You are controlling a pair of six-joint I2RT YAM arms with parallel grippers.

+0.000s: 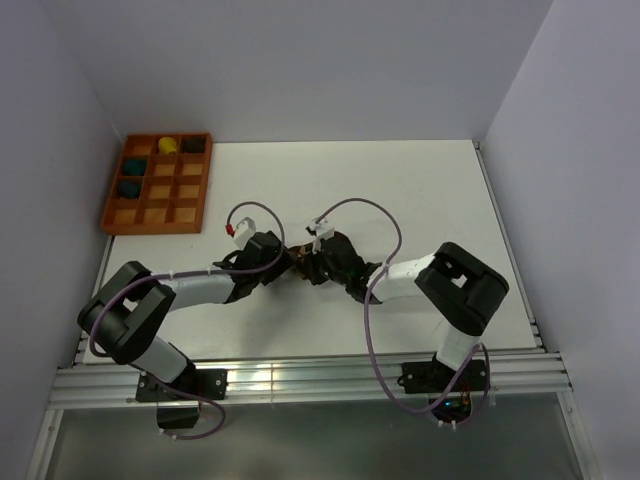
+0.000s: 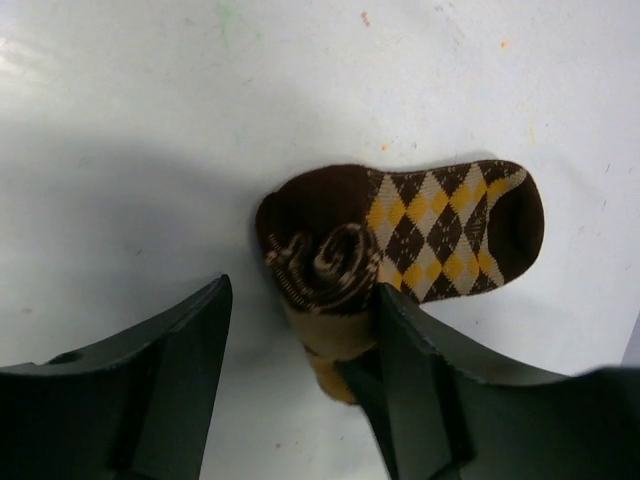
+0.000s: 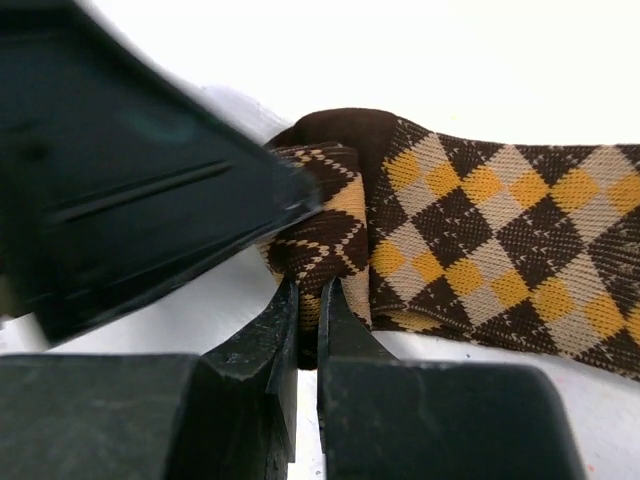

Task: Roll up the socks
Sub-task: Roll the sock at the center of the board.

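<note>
The right gripper sits at the bottom of its wrist view, jaws pinched almost together on the lower edge of the sock's rolled end. The left gripper stands wide open, straddling that roll, its right finger touching it. The brown and yellow argyle sock lies mid-frame on the white table, rolled at one end, the toe flat toward the right. Farther back, upper left of the top view, a wooden tray holds rolled socks.
</note>
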